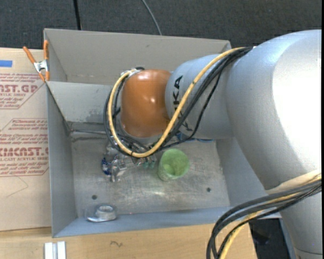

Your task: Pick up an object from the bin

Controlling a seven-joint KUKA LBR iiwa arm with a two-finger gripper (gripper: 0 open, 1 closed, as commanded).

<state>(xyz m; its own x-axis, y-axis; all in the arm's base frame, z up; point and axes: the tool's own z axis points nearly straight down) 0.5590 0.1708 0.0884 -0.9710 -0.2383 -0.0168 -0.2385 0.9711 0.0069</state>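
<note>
The white arm [259, 107] took up most of the right side, reaching leftward and down into the grey metal bin [59, 144], with a rounded orange cover [143, 104] on its wrist and a loop of yellow and black cables [113, 99] running round that cover. Under the cover the claw [113, 168] hung low over the left-middle part of the bin floor, a small cluster of shiny metal parts with a touch of blue. Whether it was open or closed could not be told, and nothing could be made out in its grip. The thing nearest to it was a pale green cup-like piece [174, 163], round and hollow, which sat on the floor just beside the claw on its right, near the middle of the bin and partly tucked under the arm; a narrow gap of bare floor lay between the two. There was one such green piece. One clear, roundish piece [101, 213], like a small lid or dish, lay well apart from the claw, towards the near left corner of the bin and close to the front wall. A thin blue sliver [205, 140] showed at the arm's lower edge on the right side of the floor; its kind could not be told. That made three loose things counted in the bin.
</note>
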